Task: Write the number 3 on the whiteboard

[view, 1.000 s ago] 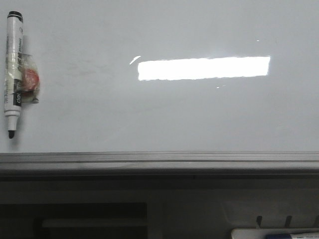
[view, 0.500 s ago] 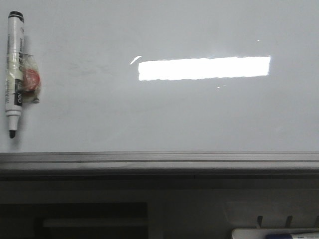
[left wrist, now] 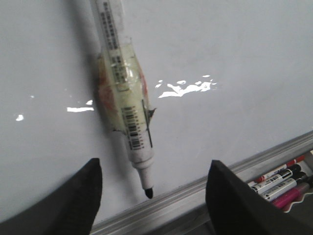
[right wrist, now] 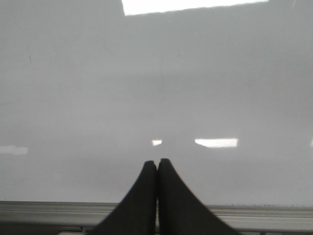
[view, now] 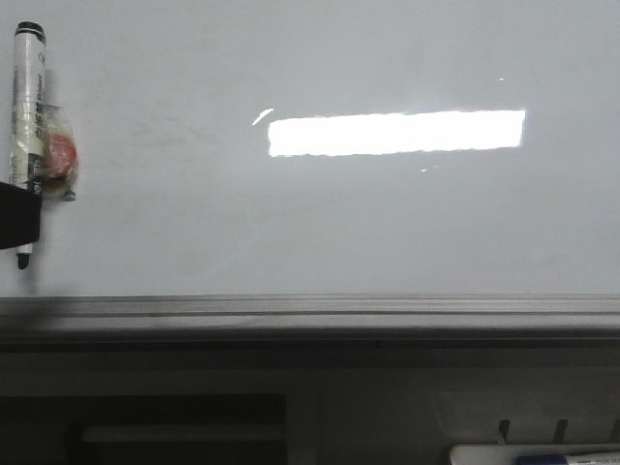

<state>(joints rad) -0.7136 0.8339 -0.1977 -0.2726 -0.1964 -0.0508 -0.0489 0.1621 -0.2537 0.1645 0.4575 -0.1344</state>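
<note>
I was reaching for the marker (left wrist: 128,117) on the whiteboard (view: 387,223); my left gripper (left wrist: 151,196) gaped astride its tip, ungrasped. Next: descend, then clamp.

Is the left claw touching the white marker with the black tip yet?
Apart. The left wrist view shows the left claw open, white marker between its fingers with gaps either side.

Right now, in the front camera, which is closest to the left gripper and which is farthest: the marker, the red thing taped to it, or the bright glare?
1. The marker: at the board's left edge, its lower part overlapped by the left gripper.
2. The red thing: taped to the marker's right side, just above the gripper.
3. The bright glare: far off, centre-right of the whiteboard.
</note>
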